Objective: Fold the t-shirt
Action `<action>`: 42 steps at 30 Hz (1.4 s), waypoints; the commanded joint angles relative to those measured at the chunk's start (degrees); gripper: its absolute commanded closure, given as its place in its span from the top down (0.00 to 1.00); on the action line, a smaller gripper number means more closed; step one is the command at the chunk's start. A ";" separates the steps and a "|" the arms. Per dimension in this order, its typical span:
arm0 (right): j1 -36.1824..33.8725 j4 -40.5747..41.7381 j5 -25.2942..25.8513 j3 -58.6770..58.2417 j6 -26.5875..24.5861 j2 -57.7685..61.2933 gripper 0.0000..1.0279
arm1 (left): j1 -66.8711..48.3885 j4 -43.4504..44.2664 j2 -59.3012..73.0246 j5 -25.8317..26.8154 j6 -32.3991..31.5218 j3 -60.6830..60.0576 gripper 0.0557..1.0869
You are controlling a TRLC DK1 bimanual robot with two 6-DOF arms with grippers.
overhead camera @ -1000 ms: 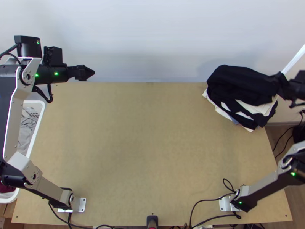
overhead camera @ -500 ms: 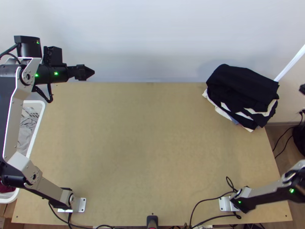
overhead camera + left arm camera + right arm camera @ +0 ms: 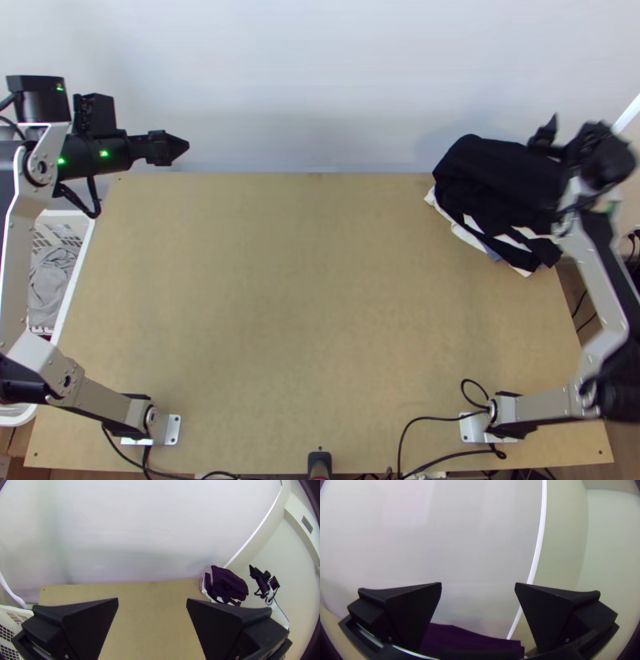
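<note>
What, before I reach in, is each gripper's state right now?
Left gripper: open, holding nothing.
Right gripper: open, holding nothing, near the dark folded cloth.

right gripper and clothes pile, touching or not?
Apart. The left wrist view shows wall between the right gripper and the pile, though they overlap in the top view.

No words, brand names, numbers, labels or signs can be read on any of the things here, big or small.
</note>
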 commanded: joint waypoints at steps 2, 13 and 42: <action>-0.92 8.20 4.44 -6.83 -2.27 8.64 0.97 | 0.91 0.63 -2.33 -0.32 -0.94 0.06 0.96; -4.88 15.23 8.40 -11.66 2.65 23.05 0.97 | 2.14 0.54 -4.44 -0.41 -0.77 0.33 0.96; 5.14 12.33 15.52 10.75 -1.84 33.16 0.96 | 3.63 -0.25 -7.08 -0.41 -1.38 0.24 0.96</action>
